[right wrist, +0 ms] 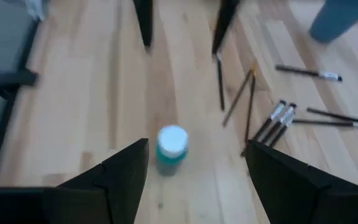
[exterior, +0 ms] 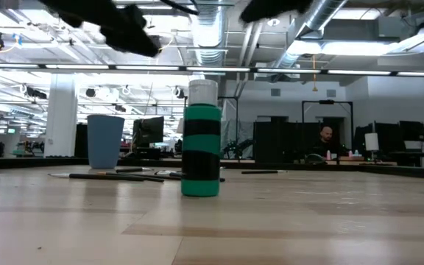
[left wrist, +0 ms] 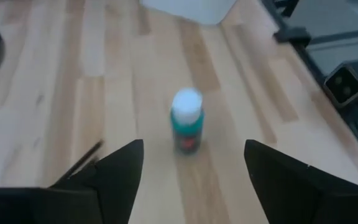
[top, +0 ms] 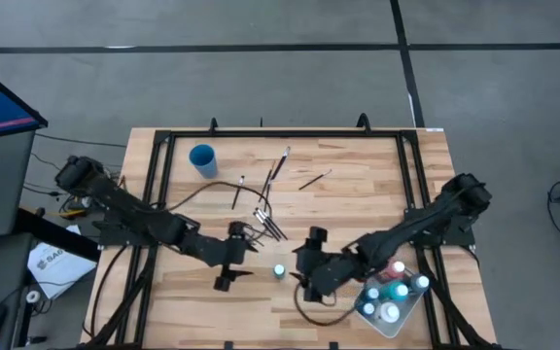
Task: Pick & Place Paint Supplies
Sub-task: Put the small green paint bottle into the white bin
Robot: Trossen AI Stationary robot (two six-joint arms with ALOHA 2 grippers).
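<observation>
While I look down from above, I count one teal bottle [top: 279, 270] standing upright and alone on the table [top: 358, 194], between my two grippers and touching neither; the left gripper [top: 242, 274] sits just beside it on one side with its fingers [left wrist: 120, 171] spread wide apart and nothing between them; the right gripper [top: 302, 279] sits just beside it on the other side, fingers [right wrist: 126, 168] likewise apart and holding nothing; the white tray [top: 406, 313] near the right arm holds about six more bottles, red, blue, teal and white among them, though the arm covers part of the tray and I cannot be sure of the count; one blue cup [top: 202, 159] stands well apart toward the far left of the table; of the brushes [top: 266, 223] I make out about nine, a cluster near the left gripper and a few scattered farther off, but they overlap and the left arm crosses some, so the number is rough; from table height the teal bottle [exterior: 201, 140] shows a dark band and pale cap, and both grippers are cut off at the upper edge; a person [exterior: 324, 140] sits far back in the room
</observation>
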